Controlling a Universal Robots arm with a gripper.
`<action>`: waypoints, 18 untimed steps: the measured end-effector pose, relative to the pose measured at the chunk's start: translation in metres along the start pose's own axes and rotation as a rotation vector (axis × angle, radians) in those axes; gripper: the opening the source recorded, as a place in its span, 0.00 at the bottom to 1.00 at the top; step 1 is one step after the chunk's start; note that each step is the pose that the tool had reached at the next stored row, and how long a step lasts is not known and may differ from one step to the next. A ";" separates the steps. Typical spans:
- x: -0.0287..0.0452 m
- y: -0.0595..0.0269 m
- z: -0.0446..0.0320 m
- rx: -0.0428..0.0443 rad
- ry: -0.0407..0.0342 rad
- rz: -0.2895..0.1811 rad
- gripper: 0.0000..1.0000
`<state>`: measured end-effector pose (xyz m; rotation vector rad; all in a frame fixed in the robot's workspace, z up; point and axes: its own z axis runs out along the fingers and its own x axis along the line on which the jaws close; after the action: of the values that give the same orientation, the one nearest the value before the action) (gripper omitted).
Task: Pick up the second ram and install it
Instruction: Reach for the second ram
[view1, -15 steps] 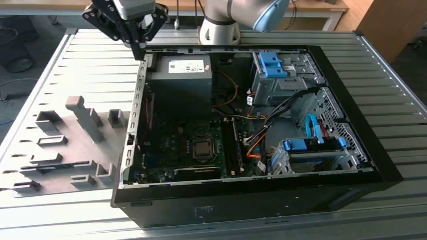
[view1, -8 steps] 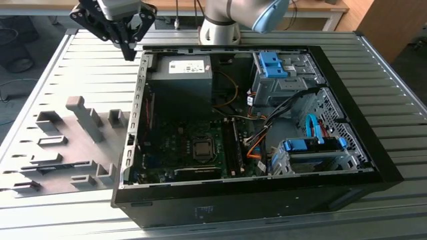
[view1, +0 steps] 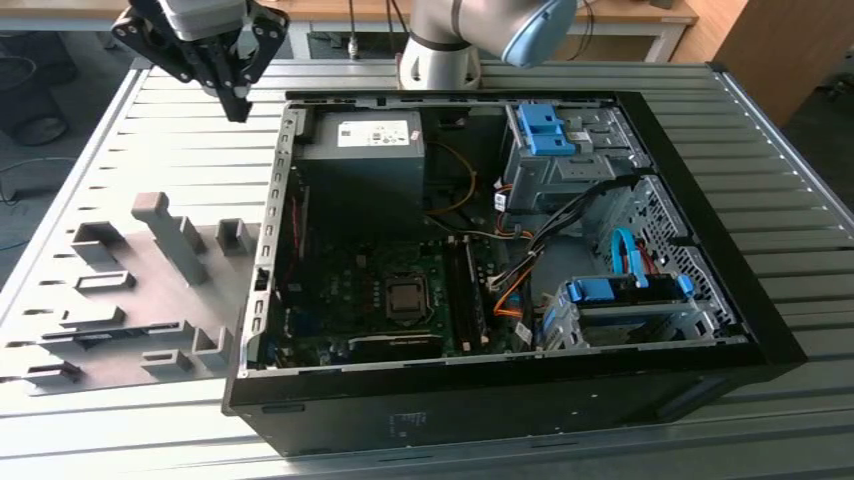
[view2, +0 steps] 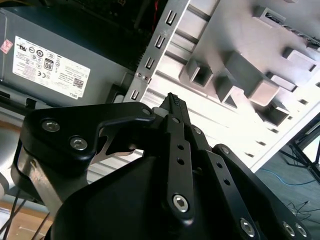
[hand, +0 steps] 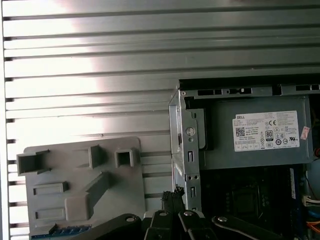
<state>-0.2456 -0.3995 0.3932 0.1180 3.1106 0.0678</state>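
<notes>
The hand hangs in the air over the ribbed metal desk, near the far corner of the open PC case on the exterior view's left. Its black fingers come together to a single point, tip against tip, and nothing is gripped between them. Both wrist views show the same closed tips, in the first wrist view just beside the case's metal edge and in the second against the pale desk. The grey arm rises behind the case. On the exterior view's left of the case lies a grey holder plate with raised blocks and slots, flat on the desk. In the first wrist view a thin blue-green strip with a toothed edge lies along the nearer part of that plate. It looks like the second ram, though so little of it shows that I cannot be sure. It sits on the holder, outside the case and well apart from the fingertips. Inside the case the grey power supply with its white label fills the far corner nearest the hand. The square silver processor sits on the dark board below it, with long dark memory slots just beside it.
</notes>
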 end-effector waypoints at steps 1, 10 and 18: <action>0.0021 -0.0002 0.0000 0.0000 0.0000 0.000 0.11; 0.0210 -0.0016 -0.0006 0.0001 0.0000 0.000 0.11; 0.0366 -0.0028 -0.0010 0.0001 0.0000 0.000 0.11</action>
<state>-0.2822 -0.3995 0.3931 0.1177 3.1107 0.0676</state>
